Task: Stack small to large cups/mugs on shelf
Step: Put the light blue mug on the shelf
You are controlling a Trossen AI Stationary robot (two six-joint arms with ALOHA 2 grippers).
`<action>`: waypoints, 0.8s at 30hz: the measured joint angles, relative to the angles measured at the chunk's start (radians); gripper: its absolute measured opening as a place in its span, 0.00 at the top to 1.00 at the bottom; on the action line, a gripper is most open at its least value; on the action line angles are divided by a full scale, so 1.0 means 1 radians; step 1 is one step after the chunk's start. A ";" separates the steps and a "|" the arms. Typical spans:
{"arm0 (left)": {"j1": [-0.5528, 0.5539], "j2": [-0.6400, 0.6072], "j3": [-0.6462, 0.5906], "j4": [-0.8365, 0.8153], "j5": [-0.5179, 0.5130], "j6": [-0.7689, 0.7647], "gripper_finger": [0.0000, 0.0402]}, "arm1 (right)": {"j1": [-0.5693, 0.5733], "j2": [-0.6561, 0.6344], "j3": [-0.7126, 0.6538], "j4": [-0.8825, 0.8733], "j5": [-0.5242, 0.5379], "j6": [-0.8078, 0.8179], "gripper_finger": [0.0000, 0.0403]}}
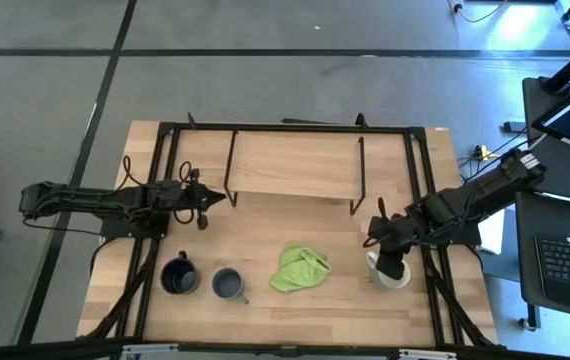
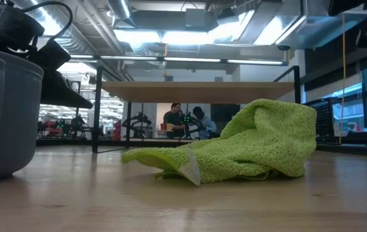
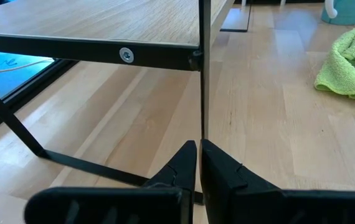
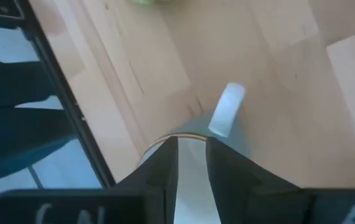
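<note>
The cream-white mug (image 1: pixel 389 274) stands upright near the table's right edge, with my right gripper (image 1: pixel 395 262) part open above it. The black mug (image 1: pixel 179 276) and the small grey-blue mug (image 1: pixel 228 285) stand on their bases near the table's near edge, left of centre. The grey-blue mug (image 2: pixel 3 116) looms large in the low view. The shelf (image 1: pixel 295 165) stands on its black rod legs at the far middle of the table. My left gripper (image 1: pixel 208 204) is shut and hovers right at the shelf's left front leg (image 3: pixel 203 93). My right gripper hovers above the cream-white mug's rim (image 4: pixel 191 180), just beside the handle (image 4: pixel 226 111). Both fingers are clear of the mug, pointing down from above. The mug is upright. My left gripper's shut tips are at the shelf leg; I cannot tell whether they touch it.
A crumpled lime-green cloth (image 1: pixel 300 268) lies between the grey-blue mug and the cream-white mug. A black frame (image 1: pixel 170 180) runs along the table's left, right and far sides. The shelf top (image 3: pixel 103 22) is bare wood. People sit in the room beyond (image 2: pixel 183 119).
</note>
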 joint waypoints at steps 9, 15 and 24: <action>0.000 0.000 0.000 0.000 0.000 0.000 0.97 | -0.008 0.002 0.000 0.005 -0.013 0.005 0.79; 0.000 0.000 0.000 0.000 0.000 0.000 0.97 | -0.016 0.000 0.028 -0.071 0.124 -0.004 0.79; 0.000 0.000 0.000 0.000 0.000 0.000 0.97 | -0.024 -0.001 0.187 -0.228 0.274 -0.072 0.79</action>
